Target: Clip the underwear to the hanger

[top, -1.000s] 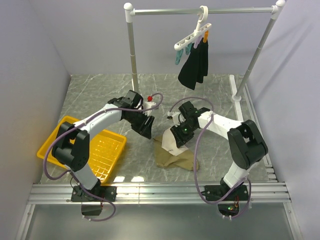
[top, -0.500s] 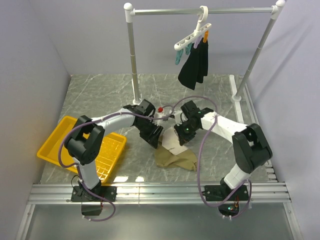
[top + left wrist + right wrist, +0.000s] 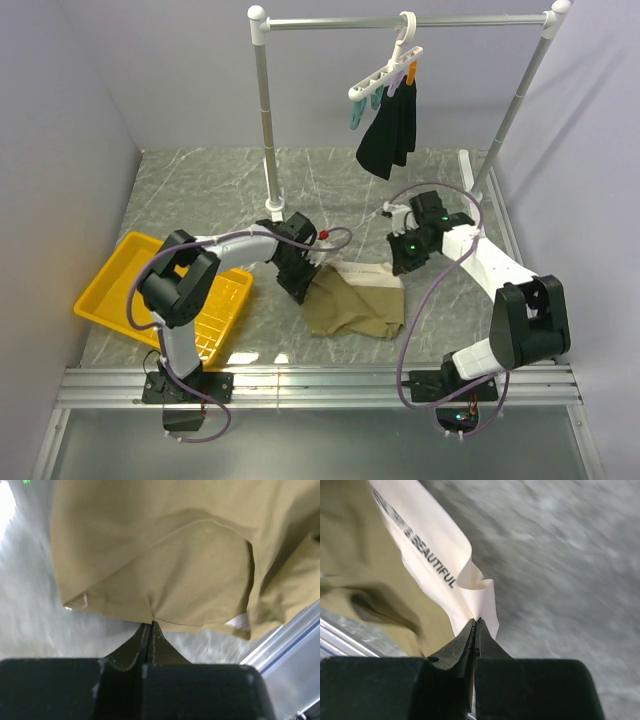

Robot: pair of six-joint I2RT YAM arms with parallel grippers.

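Observation:
The tan underwear point(image 3: 355, 302) lies spread on the marble table between my two grippers. At its left edge my left gripper point(image 3: 306, 277) is shut on it; the left wrist view has the jaws point(image 3: 150, 624) pinching the hem of the underwear point(image 3: 165, 575). On the right, my right gripper point(image 3: 401, 264) is shut on the cream waistband; the right wrist view shows the tips point(image 3: 477, 621) closed on the printed band of the underwear point(image 3: 440, 565). The white hanger point(image 3: 385, 72) hangs by its hook on the silver rail at the back, apart from both grippers.
A black garment point(image 3: 388, 130) is clipped to the hanger. The silver rail point(image 3: 400, 20) stands on two posts, the left post point(image 3: 267, 130) just behind my left arm. A yellow basket point(image 3: 135, 262) sits at the left. Aluminium rails point(image 3: 320, 385) run along the near edge.
Both grippers have shut on the underwear. The right gripper moved right with the waistband and the left gripper came in on the left edge, so the cloth now lies wider.

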